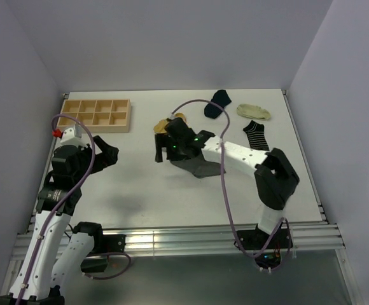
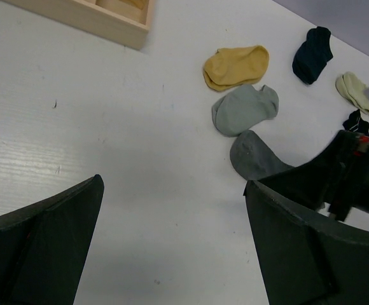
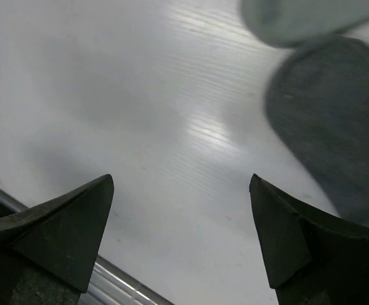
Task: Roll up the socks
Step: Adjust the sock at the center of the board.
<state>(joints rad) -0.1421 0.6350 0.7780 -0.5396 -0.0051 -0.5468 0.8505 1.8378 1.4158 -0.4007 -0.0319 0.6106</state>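
Jaws of right gripper (image 3: 181, 187) wide apart, just beside toe of dark grey sock (image 3: 327, 108) at table (image 3: 140, 95) centre; left gripper (image 2: 172, 184) also apart. Should centre over toe edge, pinch that sock only, not light grey sock (image 2: 245, 109) next to it

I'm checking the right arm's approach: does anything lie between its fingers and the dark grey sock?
Nothing visible does. Only bare table shows between the open right fingers and the dark grey sock just ahead.
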